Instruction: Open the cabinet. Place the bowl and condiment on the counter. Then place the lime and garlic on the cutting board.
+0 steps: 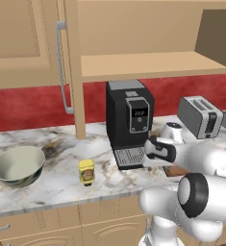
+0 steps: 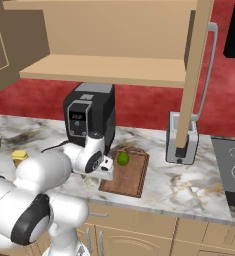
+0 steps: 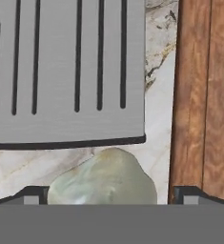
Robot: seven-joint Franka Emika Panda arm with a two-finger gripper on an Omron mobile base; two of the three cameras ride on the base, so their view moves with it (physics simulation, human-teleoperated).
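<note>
Cabinet open. Bowl and condiment on counter; lime on cutting board. Garlic beside board, between spread gripper fingers, ungrasped. Remaining, I judge: garlic.

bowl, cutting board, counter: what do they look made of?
Bowl: looks like glazed ceramic, with a glossy pale inside and dark mottled outside.
Cutting board: wood, reddish-brown with visible grain and a darker rim.
Counter: polished marble or a marble-look slab, white with grey-brown veining.
</note>
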